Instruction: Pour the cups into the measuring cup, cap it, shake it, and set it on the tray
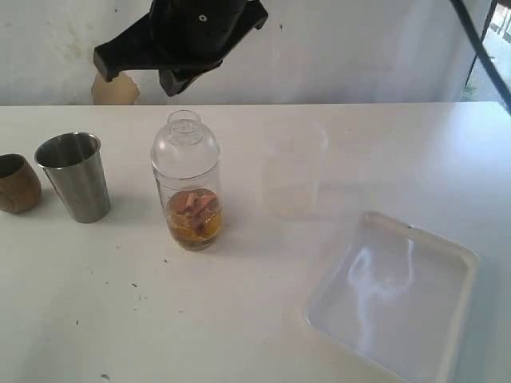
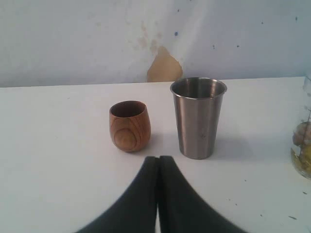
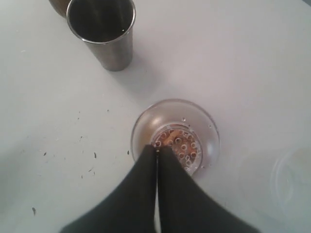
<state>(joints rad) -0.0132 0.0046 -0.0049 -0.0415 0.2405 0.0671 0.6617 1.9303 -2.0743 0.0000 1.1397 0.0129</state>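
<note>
White tabletop under a scuffed pale wall, and both grippers have their dark fingers pressed tip to tip with nothing between them.

The right gripper [image 3: 157, 147] hangs above the measuring cup [image 1: 192, 209]. Its wrist view looks straight down through the clear dome lid [image 3: 146, 121] onto wet orange-brown pieces [image 3: 177, 145] at the bottom. Only the exterior view shows that the lid sits on the cup and that the dark gripper is up off the lid's neck, apart from it. That view also shows the pieces filling just the lowest part of the cup.

The left gripper [image 2: 158, 158] sits low over the table, facing the steel tumbler [image 2: 198, 118] and the wooden cup [image 2: 129, 125]. Both stand upright, near each other but not touching. Its wrist view gives them side-on, with the wood grain clear and a tan patch [image 2: 164, 65] on the wall behind, while the right wrist view looks down into the tumbler's dark inside.

In the exterior view, from the measuring cup:
- The tumbler is at nine o'clock, with the wooden cup beyond it at the frame edge
- The frosted cup [image 1: 291, 179] stands upright at three o'clock, faint against the table and barely showing in the right wrist view
- The tray [image 1: 461, 267] lies at four o'clock, well apart, and only this view shows it
</note>
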